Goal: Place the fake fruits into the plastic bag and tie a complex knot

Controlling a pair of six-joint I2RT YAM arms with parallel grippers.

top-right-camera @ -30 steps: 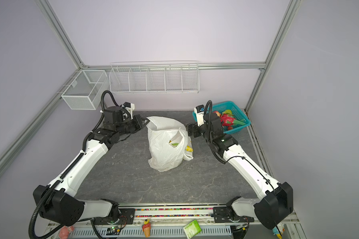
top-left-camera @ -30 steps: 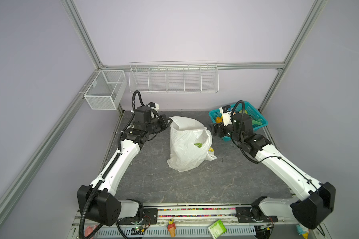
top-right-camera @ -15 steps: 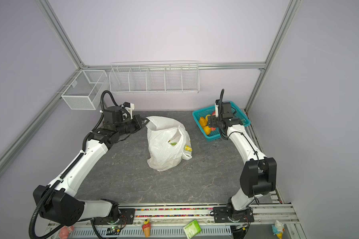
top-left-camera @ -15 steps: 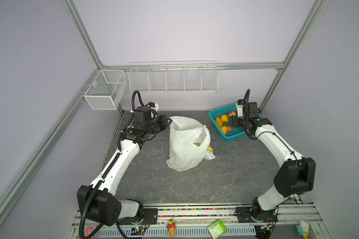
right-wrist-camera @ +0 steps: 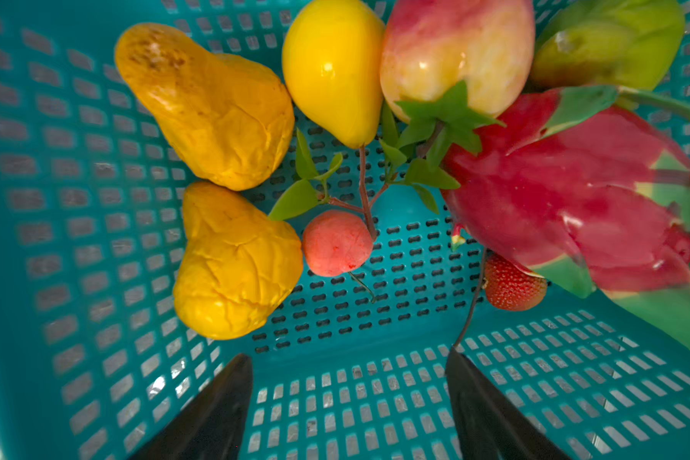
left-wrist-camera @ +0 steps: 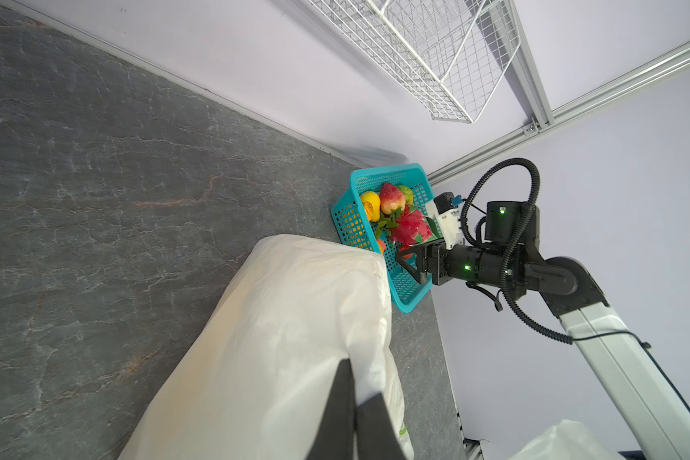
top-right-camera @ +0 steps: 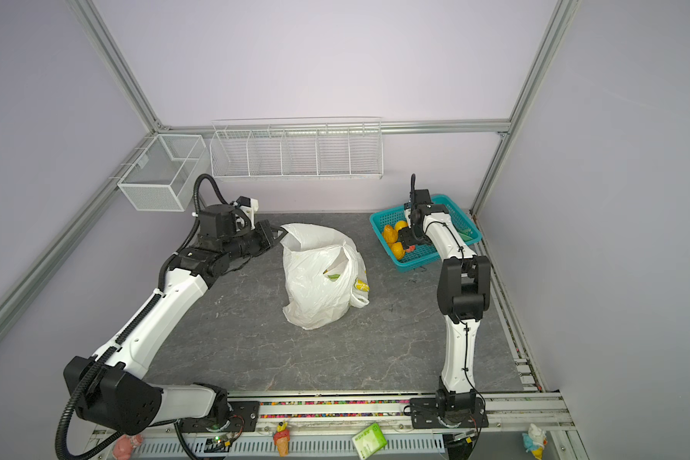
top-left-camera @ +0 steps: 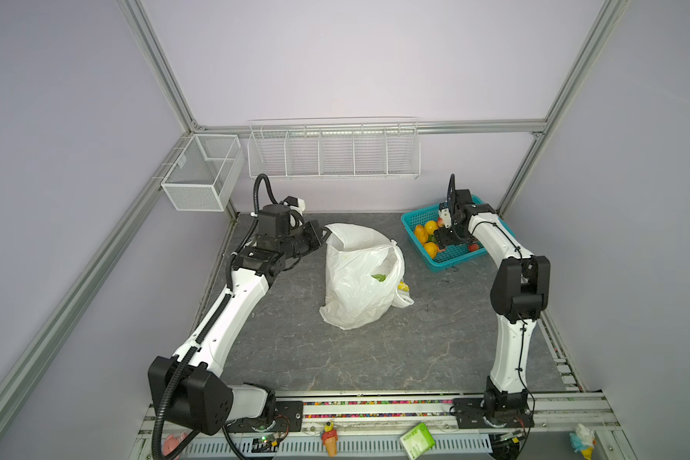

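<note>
The fake fruits point(right-wrist-camera: 232, 111) lie in the teal basket point(top-left-camera: 455, 259) at the table's far right corner, among them a pink dragon fruit point(right-wrist-camera: 566, 191) and a strawberry point(right-wrist-camera: 512, 284). The right gripper point(right-wrist-camera: 347, 354) hangs just above the basket floor with its fingers spread wide and nothing between them. Its arm rises upright from the near rail, then bends at the elbow toward the back.

The plastic bag point(top-left-camera: 355, 278) stands open mid-table. The left gripper point(left-wrist-camera: 361, 382), on an arm stretched forward with a level wrist, pinches the bag's rim.
</note>
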